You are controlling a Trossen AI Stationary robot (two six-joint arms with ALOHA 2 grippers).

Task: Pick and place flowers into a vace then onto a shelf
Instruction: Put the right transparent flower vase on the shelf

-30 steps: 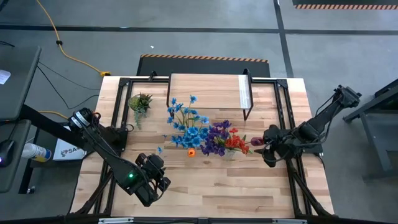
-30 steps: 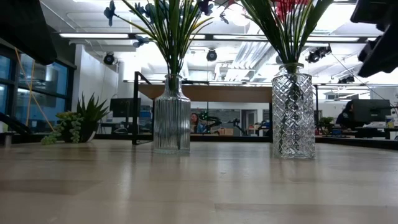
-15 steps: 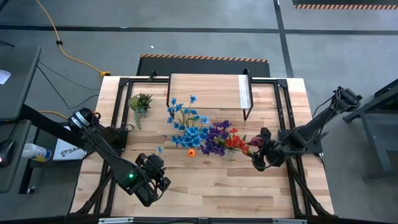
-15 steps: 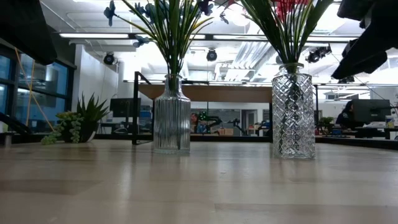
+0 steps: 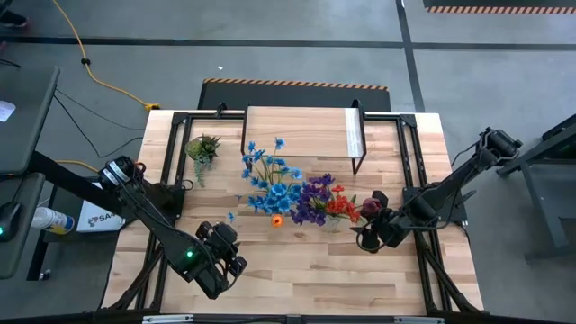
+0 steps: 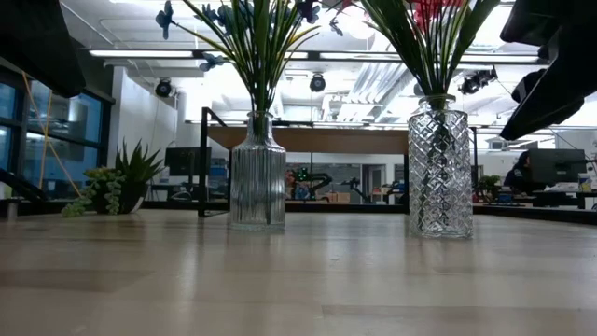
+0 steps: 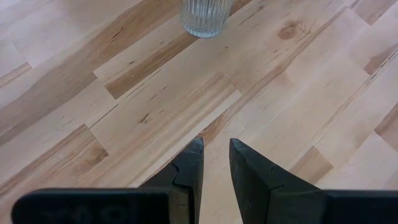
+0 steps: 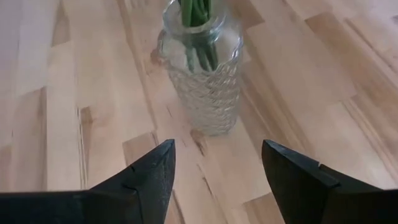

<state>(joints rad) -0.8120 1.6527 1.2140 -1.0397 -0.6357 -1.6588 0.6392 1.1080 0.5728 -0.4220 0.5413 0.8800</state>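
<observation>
Two glass vases of flowers stand on the plank bench [image 5: 297, 261], in front of the empty shelf [image 5: 301, 135]: the blue bunch with its orange bloom [image 5: 270, 184] in a ribbed vase [image 6: 257, 173], and the red, purple and maroon bunch [image 5: 324, 202] in a diamond-cut vase [image 6: 438, 168] just beside it. The right gripper [image 5: 367, 236] hovers close to the diamond-cut vase on the side away from the ribbed one, its fingers [image 8: 149, 177] spread wide and holding nothing, the vase facing the gap between them. The left gripper [image 7: 214, 163] waits above bare bench near the front edge, well apart from the ribbed vase, its fingers a narrow gap apart and empty. A small spiky potted plant [image 5: 202, 147] sits near the shelf's left end
</observation>
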